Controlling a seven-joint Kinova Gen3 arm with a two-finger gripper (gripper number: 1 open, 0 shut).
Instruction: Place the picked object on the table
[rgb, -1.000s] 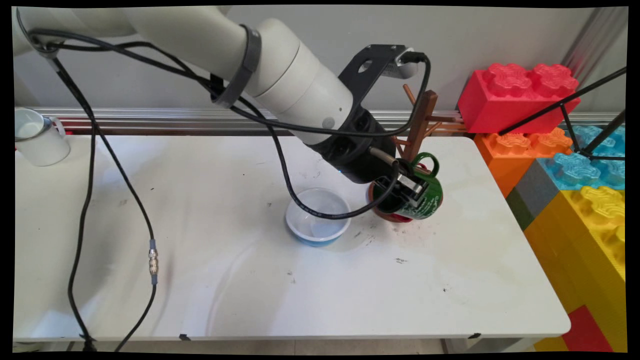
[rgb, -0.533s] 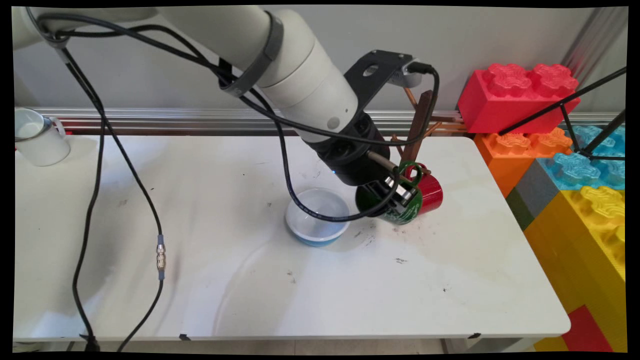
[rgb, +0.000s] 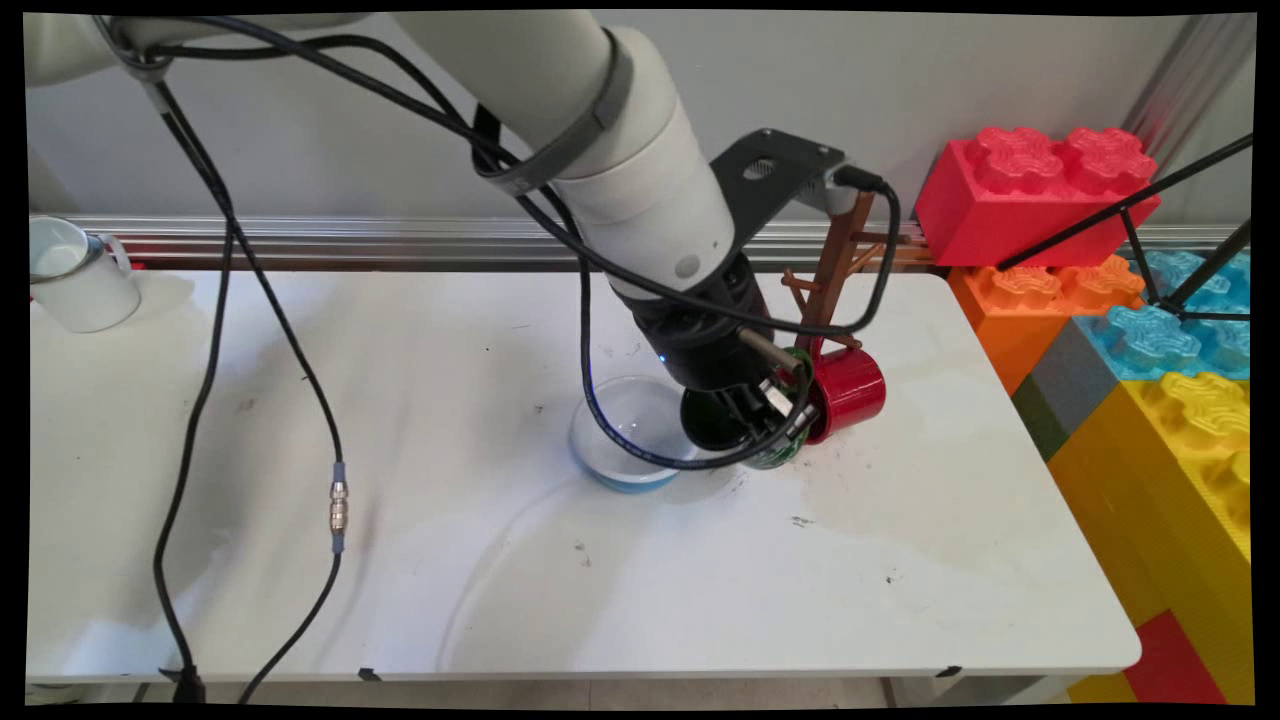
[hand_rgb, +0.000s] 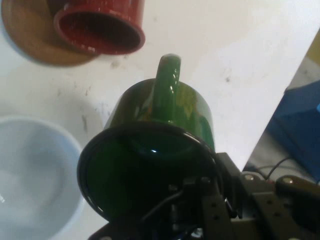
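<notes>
My gripper (rgb: 768, 402) is shut on the rim of a green mug (rgb: 778, 452), holding it tilted well above the table. In the hand view the green mug (hand_rgb: 165, 112) fills the centre, handle uppermost, with the gripper (hand_rgb: 194, 194) clamped on its rim at the bottom. A red mug (rgb: 850, 392) hangs on a low peg of the brown wooden mug tree (rgb: 838, 262), directly right of the green mug. The hand view shows the red mug (hand_rgb: 100, 25) over the tree's round wooden base (hand_rgb: 27, 37). A white bowl with a blue underside (rgb: 622, 447) sits just left of the green mug.
A white mug (rgb: 75, 275) stands at the table's far left back corner. Large toy bricks (rgb: 1035, 190) in red, orange, blue and yellow are stacked past the table's right edge. Black cables (rgb: 335, 500) hang from the arm over the table's left half.
The gripper has carried the green mug left and slightly down, away from the mug tree towards the bowl. The red mug, earlier behind it, is now mostly in view.
</notes>
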